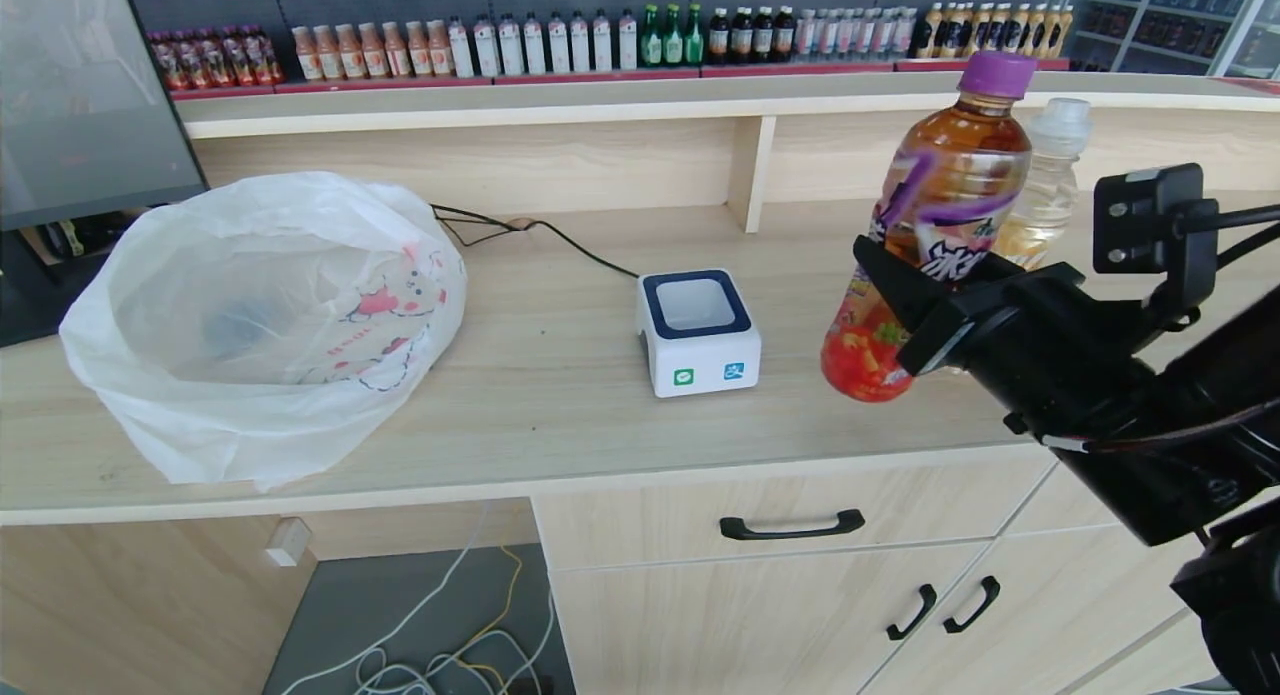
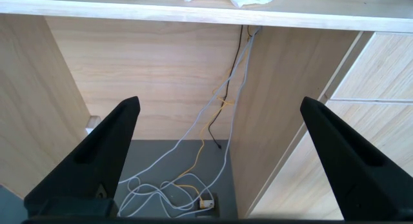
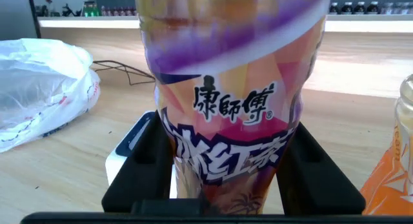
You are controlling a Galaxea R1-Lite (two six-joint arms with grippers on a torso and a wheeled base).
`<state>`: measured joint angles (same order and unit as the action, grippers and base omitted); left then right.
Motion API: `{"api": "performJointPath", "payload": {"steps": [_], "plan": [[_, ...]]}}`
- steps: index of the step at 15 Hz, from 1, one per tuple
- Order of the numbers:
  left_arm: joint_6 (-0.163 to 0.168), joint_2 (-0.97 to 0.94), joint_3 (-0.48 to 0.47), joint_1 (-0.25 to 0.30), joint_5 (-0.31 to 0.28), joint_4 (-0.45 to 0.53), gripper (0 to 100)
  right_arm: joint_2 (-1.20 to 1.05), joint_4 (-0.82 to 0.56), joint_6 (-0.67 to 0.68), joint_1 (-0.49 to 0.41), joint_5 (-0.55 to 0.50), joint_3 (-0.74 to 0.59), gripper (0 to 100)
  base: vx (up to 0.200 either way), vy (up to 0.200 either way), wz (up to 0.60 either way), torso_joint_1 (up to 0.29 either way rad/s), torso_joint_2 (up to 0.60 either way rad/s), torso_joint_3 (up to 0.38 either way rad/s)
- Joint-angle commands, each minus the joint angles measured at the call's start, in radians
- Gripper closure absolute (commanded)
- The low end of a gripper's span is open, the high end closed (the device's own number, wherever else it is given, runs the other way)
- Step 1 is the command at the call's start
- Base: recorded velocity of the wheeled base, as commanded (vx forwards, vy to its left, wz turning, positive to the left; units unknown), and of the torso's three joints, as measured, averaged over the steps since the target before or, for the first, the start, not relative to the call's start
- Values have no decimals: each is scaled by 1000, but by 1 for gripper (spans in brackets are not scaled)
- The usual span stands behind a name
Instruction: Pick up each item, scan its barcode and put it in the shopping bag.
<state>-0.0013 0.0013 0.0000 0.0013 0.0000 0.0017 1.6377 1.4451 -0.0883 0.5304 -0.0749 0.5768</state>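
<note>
A tea bottle (image 1: 945,190) with a purple cap and a colourful label leans slightly, to the right of the white barcode scanner (image 1: 697,330). My right gripper (image 1: 915,280) is shut on the bottle's lower half; in the right wrist view the bottle (image 3: 232,101) sits between the black fingers (image 3: 145,159). I cannot tell whether its base touches the counter. The white plastic shopping bag (image 1: 265,315) lies open at the counter's left. My left gripper (image 2: 219,153) is open with nothing in it, below the counter's edge, facing the cables underneath.
A clear bottle (image 1: 1045,180) stands just behind the held one. The scanner's cable (image 1: 540,230) runs to the back wall. A wooden divider (image 1: 750,170) rises behind the scanner. Drawers with black handles (image 1: 790,527) are under the counter. A screen (image 1: 85,95) stands at far left.
</note>
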Motion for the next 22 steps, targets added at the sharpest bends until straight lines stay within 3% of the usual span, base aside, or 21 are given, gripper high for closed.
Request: {"api": "performJointPath", "payload": {"steps": [1, 6, 12, 17, 19, 22], "plan": [[0, 0, 0, 0, 0, 0, 0, -59, -2, -1, 31, 0, -58, 100, 0, 0, 0, 0, 0, 0], [0, 0, 0, 0, 0, 0, 0, -177, -6, 13, 49, 0, -196, 100, 0, 0, 0, 0, 0, 0], [0, 0, 0, 0, 0, 0, 0, -271, -42, 65, 66, 9, -272, 100, 0, 0, 0, 0, 0, 0], [0, 0, 0, 0, 0, 0, 0, -272, -58, -123, 149, 17, -298, 100, 0, 0, 0, 0, 0, 0], [0, 0, 0, -1, 0, 0, 0, -251, -58, -249, 155, 17, -298, 100, 0, 0, 0, 0, 0, 0], [0, 0, 0, 0, 0, 0, 0, -254, -58, -332, 169, 15, -307, 100, 0, 0, 0, 0, 0, 0]]}}
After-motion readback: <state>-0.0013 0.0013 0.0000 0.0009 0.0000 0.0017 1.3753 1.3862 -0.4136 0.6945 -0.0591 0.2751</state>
